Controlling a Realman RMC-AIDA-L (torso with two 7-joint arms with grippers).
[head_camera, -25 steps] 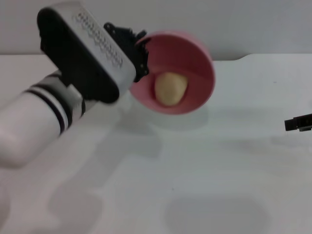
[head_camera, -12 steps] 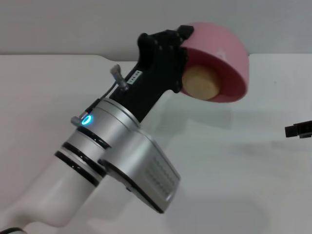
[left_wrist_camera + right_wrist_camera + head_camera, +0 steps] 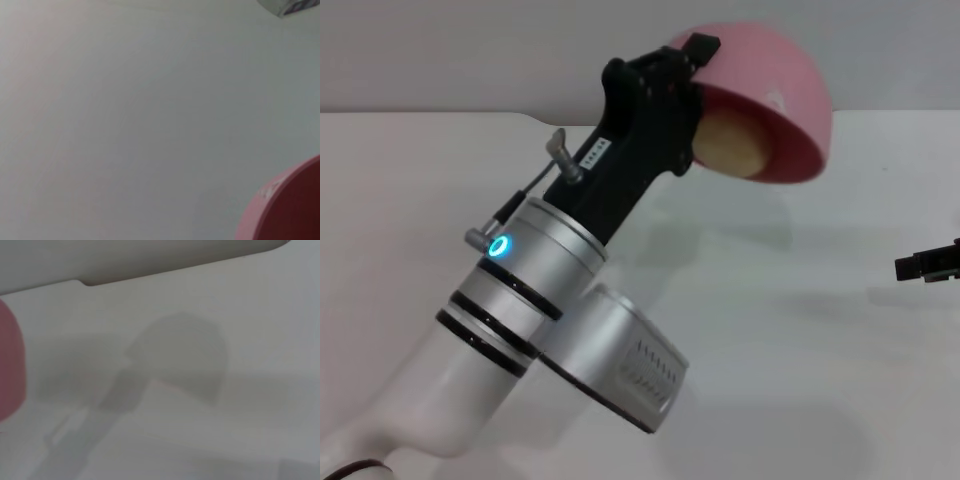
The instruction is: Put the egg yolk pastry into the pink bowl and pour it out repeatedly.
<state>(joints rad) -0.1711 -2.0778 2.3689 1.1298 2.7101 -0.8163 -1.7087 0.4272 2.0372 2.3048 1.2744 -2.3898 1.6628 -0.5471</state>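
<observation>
My left gripper (image 3: 692, 60) is shut on the rim of the pink bowl (image 3: 785, 95) and holds it high above the white table, tipped almost upside down with its mouth facing down and toward me. The egg yolk pastry (image 3: 732, 143), a pale beige ball, still sits inside the bowl just under the rim. An edge of the pink bowl (image 3: 290, 210) shows in the left wrist view and again as a pink bowl sliver (image 3: 11, 365) in the right wrist view. My right gripper (image 3: 926, 263) rests low at the far right, only its dark tip visible.
The white table (image 3: 800, 340) spreads below the bowl, carrying the shadows of the arm and bowl. A pale wall rises behind the table's far edge (image 3: 440, 113).
The left arm rolled the bowl from facing me to nearly inverted and lifted it up and to the right. The pastry has stayed inside. The right gripper shifted slightly.
</observation>
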